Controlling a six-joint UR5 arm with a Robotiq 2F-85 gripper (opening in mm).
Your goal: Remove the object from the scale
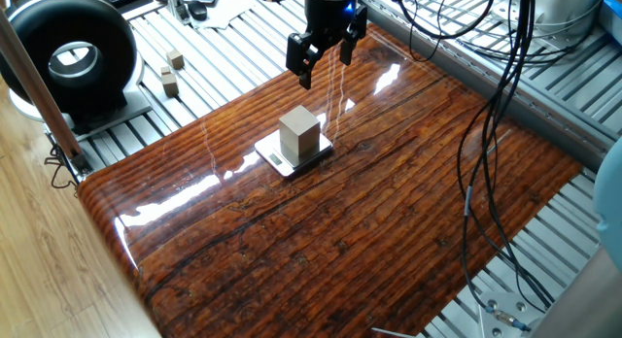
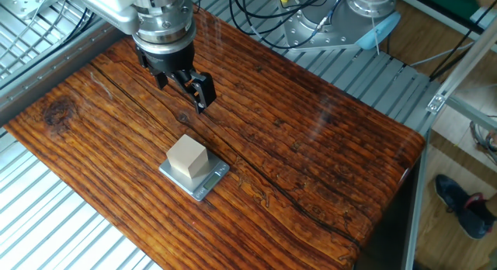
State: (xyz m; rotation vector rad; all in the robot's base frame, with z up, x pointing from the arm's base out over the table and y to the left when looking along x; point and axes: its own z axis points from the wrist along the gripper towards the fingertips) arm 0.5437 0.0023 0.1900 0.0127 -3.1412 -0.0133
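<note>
- Step in hand: the approach. The object (image 1: pixel 299 132) has not been grasped; it sits squarely on the scale (image 1: pixel 280 162), which lies flat on the bench (image 1: pixel 408 212) a little toward 10 o'clock of the bench's middle in one fixed view.
- The jaws hang above the bench, well apart from the object, toward 12 o'clock of it in one fixed view and toward 11 o'clock in the other fixed view.
- The jaws stand wide apart, hold nothing and touch nothing; the gap between them looks wider than the object, though I judge that by eye only.
- Next move, as I judge it: bring the jaws over the object, line the two fingers up with a pair of opposite faces, then come straight down so one finger passes on each side.
- Care needed: stop short of the scale so the fingertips do not press on it, close on the smooth faces near mid-height, then lift clear and set the object on bare bench.
</note>
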